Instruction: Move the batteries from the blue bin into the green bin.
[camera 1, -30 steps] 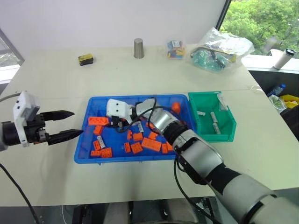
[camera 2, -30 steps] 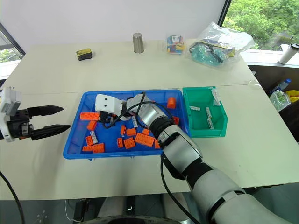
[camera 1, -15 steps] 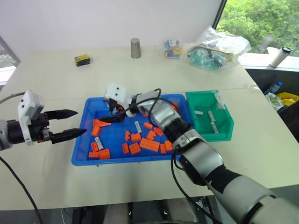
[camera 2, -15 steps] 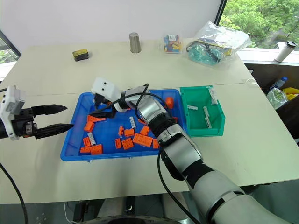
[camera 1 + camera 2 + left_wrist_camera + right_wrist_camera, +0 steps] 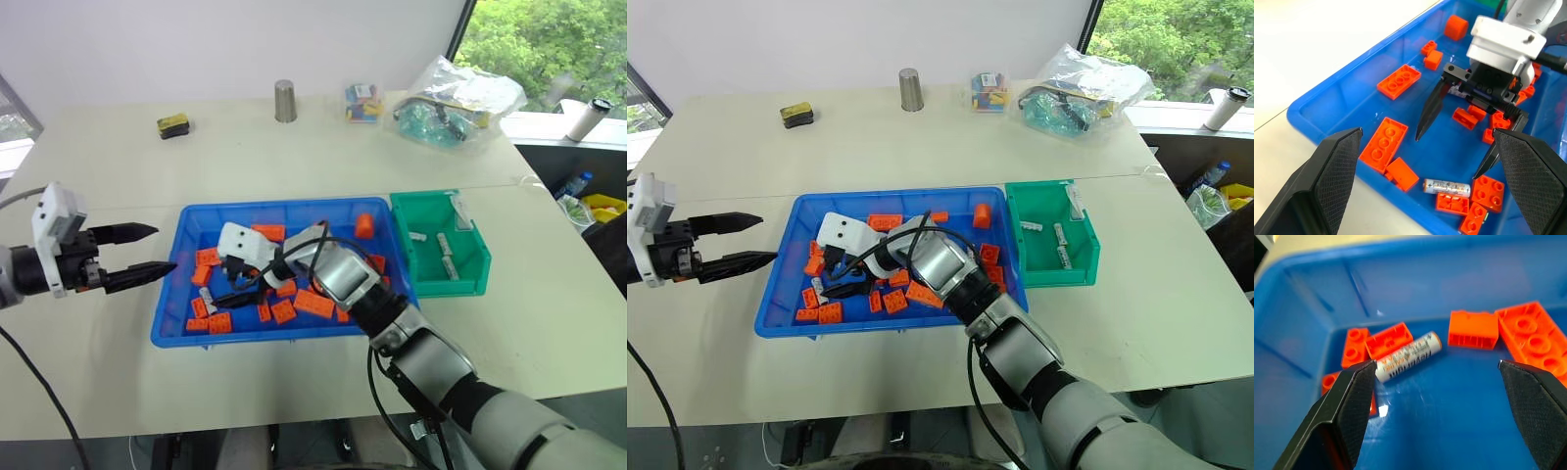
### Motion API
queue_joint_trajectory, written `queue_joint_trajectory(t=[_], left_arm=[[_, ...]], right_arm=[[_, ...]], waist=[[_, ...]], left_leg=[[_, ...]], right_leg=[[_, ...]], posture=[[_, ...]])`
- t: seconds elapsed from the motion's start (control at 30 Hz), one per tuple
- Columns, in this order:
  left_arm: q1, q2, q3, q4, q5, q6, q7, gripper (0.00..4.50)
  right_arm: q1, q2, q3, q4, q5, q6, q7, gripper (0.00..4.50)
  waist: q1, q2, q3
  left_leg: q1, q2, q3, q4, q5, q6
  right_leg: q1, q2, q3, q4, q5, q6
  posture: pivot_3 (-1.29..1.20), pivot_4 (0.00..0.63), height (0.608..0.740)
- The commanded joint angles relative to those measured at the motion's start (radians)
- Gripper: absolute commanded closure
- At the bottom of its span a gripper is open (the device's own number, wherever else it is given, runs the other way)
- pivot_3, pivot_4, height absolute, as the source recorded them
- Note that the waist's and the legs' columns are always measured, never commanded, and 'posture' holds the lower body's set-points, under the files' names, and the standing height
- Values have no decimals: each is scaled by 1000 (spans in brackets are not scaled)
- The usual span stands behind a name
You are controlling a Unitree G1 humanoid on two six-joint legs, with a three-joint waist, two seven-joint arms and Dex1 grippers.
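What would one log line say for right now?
right gripper: jaws open over battery | blue bin | left gripper: open, idle

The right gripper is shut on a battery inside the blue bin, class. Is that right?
Not quite. The right gripper is inside the blue bin, but it is open and holds nothing. The right wrist view shows the battery lying on the bin floor beyond its spread fingers.

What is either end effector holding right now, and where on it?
Nothing. The right end effector is open above a battery in the blue bin, not touching it. The left end effector is open beside the bin.
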Motion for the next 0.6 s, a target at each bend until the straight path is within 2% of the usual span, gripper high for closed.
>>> queue_joint_trajectory(t=[0.03, 0.43, 0.6], left_arm=[[-16, 21, 17, -7, -1, -12, -6, 0], [-8, 17, 27, -8, 7, -18, -13, 0], [10, 12, 31, -22, 6, -21, -14, 0]], right_arm=[[-27, 25, 10, 3, -6, -23, -14, 410], [2, 42, 74, -19, -18, -12, -16, 410], [-12, 34, 55, -50, -1, 9, -6, 410]], waist=[[0, 0, 0], [0, 0, 0], [0, 0, 0]], left_leg=[[0, 0, 0, 0, 0, 0], [0, 0, 0, 0, 0, 0], [0, 0, 0, 0, 0, 0]], right_leg=[[0, 0, 0, 0, 0, 0], [0, 0, 0, 0, 0, 0], [0, 0, 0, 0, 0, 0]], posture=[[0, 150, 740], [0, 150, 740], [0, 150, 740]])
